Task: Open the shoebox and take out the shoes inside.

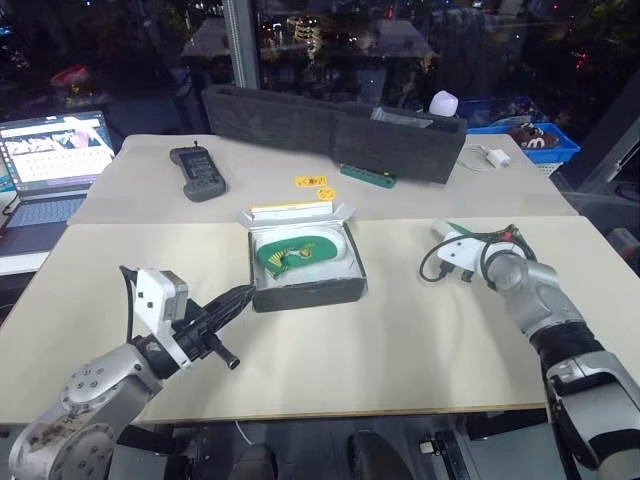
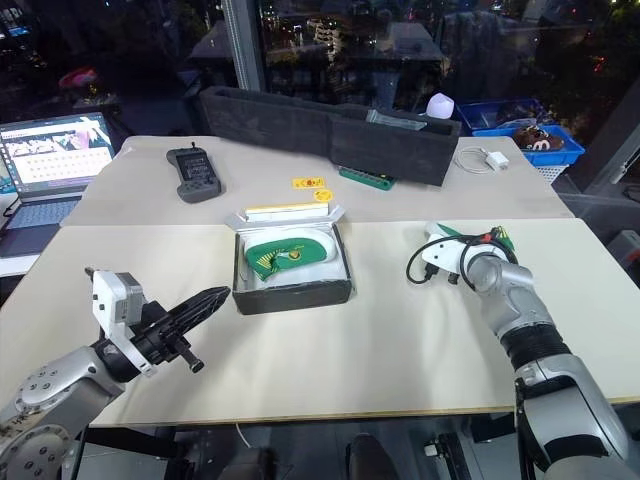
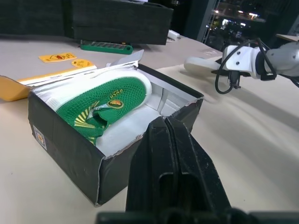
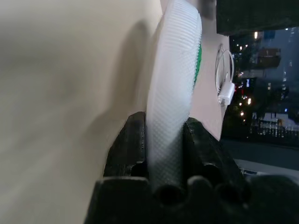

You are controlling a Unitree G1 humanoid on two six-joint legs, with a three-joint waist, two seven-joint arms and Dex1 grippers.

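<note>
Box: we saw the shoebox (image 1: 305, 262) open mid-table, one shoe (image 3: 105, 105) inside
Behind: tags (image 1: 315, 185), green strip (image 1: 368, 177), foam tray (image 1: 330, 128), remote (image 1: 197, 171); laptop (image 1: 50, 165) far left
Left gripper (image 1: 238, 297): clenched empty, tips just beside the box's near-left corner
Right gripper (image 4: 163, 140): grasping the other shoe (image 4: 175, 88) by its sole, well right of the box
Room: we found bare table (image 1: 400, 340) along the near edge
</note>
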